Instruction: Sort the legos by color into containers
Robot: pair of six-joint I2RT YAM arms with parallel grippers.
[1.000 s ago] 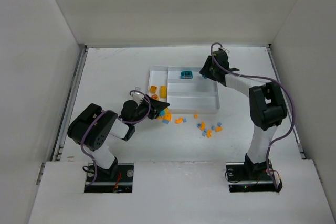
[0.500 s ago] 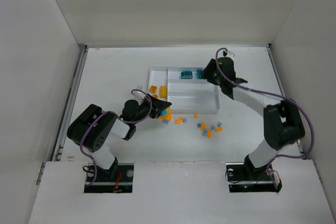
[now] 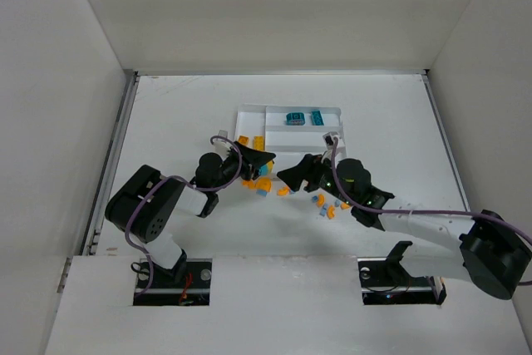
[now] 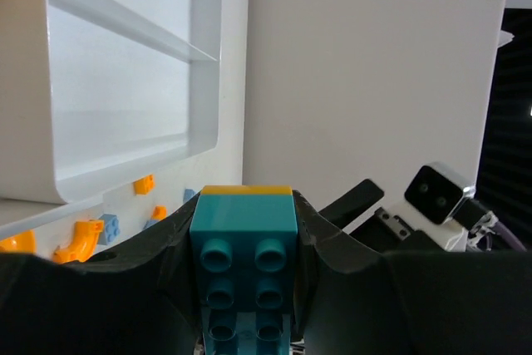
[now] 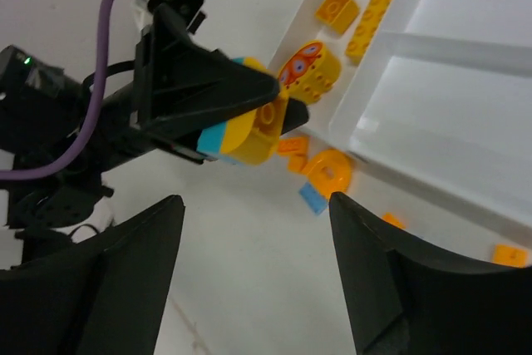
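**Sorting begun; we judge most of it left**

Nearest us, small orange and light-blue plastic bricks (image 3: pixel 331 204) lie loose on the table (image 3: pixel 183 122), short of the white plastic tray (image 3: pixel 342 135). Our left gripper (image 3: pixel 256 162), held low, clamps a teal brick capped yellow (image 4: pixel 243 243). Our right gripper (image 3: pixel 299 170), stretched low, gapes empty. Beyond, orange bricks (image 3: pixel 258 145) sit in the tray's narrow section, and teal bricks (image 3: pixel 295 117) in the farthest.

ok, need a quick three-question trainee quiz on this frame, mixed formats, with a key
1. True or false: the left jaws are empty.
2. What colour are the legos in the far long section of the tray? A orange, B teal, C light blue.
3. Fill in: the right jaws stand ___ with nothing between them.
Key: 1 false, they clamp a teal-and-yellow lego; 2 B; 3 open.
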